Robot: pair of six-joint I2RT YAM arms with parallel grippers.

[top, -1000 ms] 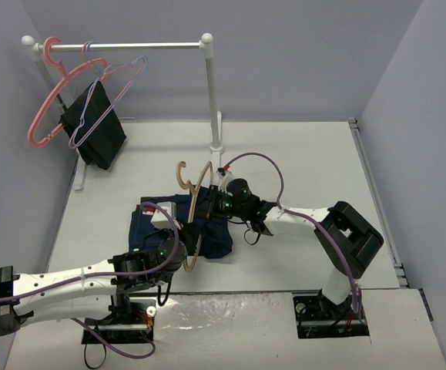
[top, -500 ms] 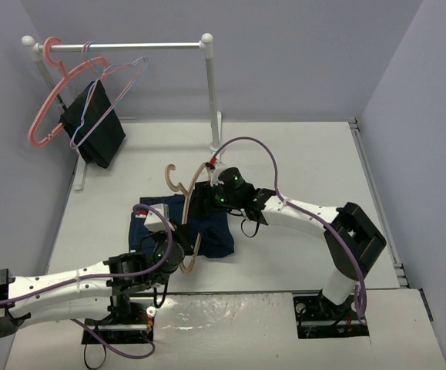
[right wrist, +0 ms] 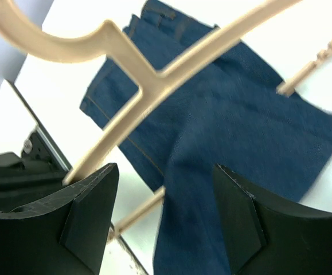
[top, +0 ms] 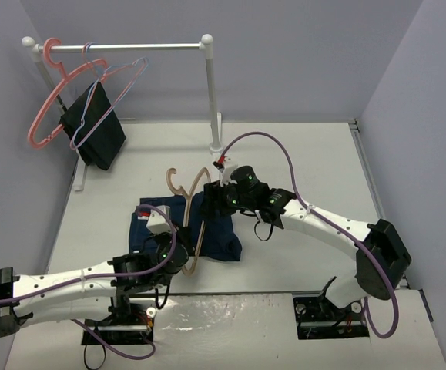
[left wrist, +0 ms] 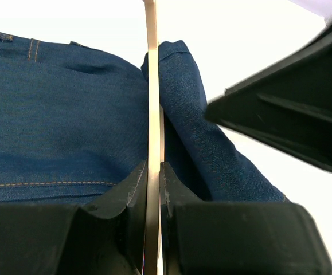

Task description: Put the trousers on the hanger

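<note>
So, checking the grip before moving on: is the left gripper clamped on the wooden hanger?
Yes, the left gripper is shut on the hanger, pressing its thin edge from both sides.

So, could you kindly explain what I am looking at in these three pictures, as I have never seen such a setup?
These are two robot arms bolted to the near edge of a white table, each ending in a two-finger gripper. The wide picture is taken by a fixed camera above and behind the arms. The other two come from small cameras on the wrists, so the black shapes at the bottom of each are that arm's own fingers. A pair of blue trousers lies on the table. The left gripper is shut on a wooden hanger, holding it on edge over the cloth. The right gripper is open and holds nothing. At the back stands a clothes rail with a pink hanger and a black cloth.
</note>
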